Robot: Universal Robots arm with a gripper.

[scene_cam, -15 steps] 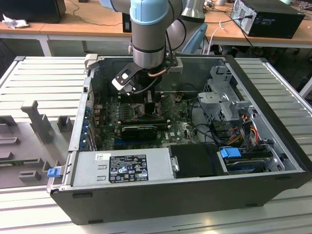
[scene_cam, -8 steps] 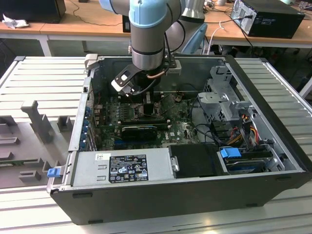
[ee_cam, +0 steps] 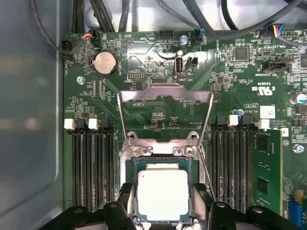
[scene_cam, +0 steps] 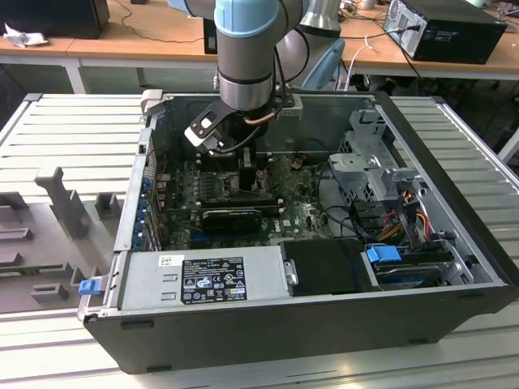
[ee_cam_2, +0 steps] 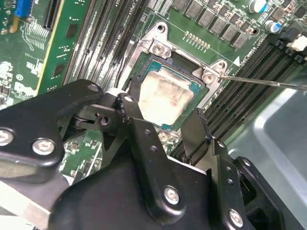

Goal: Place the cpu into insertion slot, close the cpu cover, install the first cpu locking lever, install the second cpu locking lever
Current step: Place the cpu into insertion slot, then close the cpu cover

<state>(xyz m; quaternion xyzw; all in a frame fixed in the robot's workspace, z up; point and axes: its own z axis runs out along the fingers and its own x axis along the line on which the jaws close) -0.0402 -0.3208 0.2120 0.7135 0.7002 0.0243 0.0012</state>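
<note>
cpu (ee_cam: 163, 194) is down in the insertion slot (ee_cam: 163, 161), pale face up, sitting square in the black frame. Its near edge is cut off by the gripper (ee_cam: 163, 207) body in the first wrist view.

gripper straddles the cpu in both wrist views (ee_cam_2: 163, 111). The gripper is open, not clamped on the chip.

cpu cover (ee_cam: 165, 94) is swung back off the socket, with green board visible through its window.

In the second wrist view a thin metal rod (ee_cam_2: 268, 82) runs from the socket corner, clear of the cover. Its far end is cut off at the picture edge.

memory slots (ee_cam: 93, 163) flank the socket on both sides.

In the exterior view the arm (scene_cam: 247, 49) reaches down into the open computer case (scene_cam: 324, 324). The wrist blocks the socket, and the gripper (scene_cam: 243, 166) is partly visible, dark on dark.
</note>
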